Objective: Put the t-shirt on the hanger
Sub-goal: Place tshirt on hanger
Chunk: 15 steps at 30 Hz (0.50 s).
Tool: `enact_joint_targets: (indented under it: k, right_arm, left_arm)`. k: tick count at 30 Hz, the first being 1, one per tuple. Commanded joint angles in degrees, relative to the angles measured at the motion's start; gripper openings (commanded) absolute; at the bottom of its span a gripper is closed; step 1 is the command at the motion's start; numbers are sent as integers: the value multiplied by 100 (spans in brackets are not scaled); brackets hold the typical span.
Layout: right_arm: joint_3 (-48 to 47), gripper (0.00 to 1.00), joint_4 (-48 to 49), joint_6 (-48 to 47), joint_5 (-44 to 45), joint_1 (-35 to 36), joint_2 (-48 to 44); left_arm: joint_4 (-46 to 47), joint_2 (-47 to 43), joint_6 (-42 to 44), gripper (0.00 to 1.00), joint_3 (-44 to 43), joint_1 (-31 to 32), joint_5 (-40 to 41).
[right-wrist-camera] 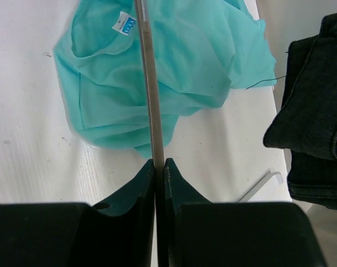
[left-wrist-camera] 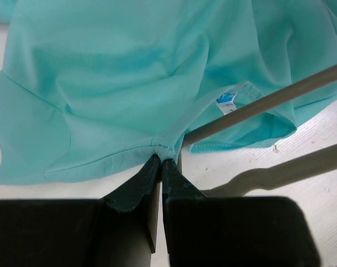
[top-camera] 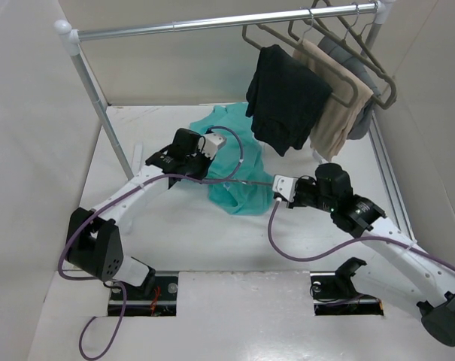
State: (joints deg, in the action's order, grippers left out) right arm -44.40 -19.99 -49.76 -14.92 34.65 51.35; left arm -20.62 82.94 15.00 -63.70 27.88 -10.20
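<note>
The teal t-shirt (top-camera: 238, 162) lies crumpled on the white table, its neck label (left-wrist-camera: 226, 100) showing. My left gripper (top-camera: 221, 150) is shut on the shirt's neckline edge (left-wrist-camera: 164, 146); in the left wrist view the gripper (left-wrist-camera: 161, 160) pinches a small fold of teal cloth. My right gripper (top-camera: 272, 191) is shut on a thin grey hanger rod (right-wrist-camera: 149, 83), which runs from the gripper (right-wrist-camera: 159, 163) over the shirt (right-wrist-camera: 174, 72) past the label (right-wrist-camera: 123, 23). The same rod (left-wrist-camera: 268, 103) crosses the neck opening in the left wrist view. Another part of the hanger shows below the rod there.
A clothes rack rail (top-camera: 212, 24) spans the back, its slanted post (top-camera: 99, 105) on the left. A black garment (top-camera: 287, 98), a beige garment (top-camera: 336, 105) and a grey garment (top-camera: 366, 113) hang at the right with spare hangers (top-camera: 347, 30). A white bar (right-wrist-camera: 260, 186) lies on the table.
</note>
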Motion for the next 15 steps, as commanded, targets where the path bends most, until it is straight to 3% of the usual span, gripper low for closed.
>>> enact_joint_targets:
  k: [1,9,15]
  right_arm:
    - [-227,0,584,19,270,155,-108]
    - [-568,0,189,-43,384,402,-55]
    - [-657,0,-391,-43,657,472,-591]
  left_arm:
    - [-135,-287,29,0,121,51,9]
    - [-30,-164,134,0,68,51,184]
    - [23,-111,196,0,68,51,396]
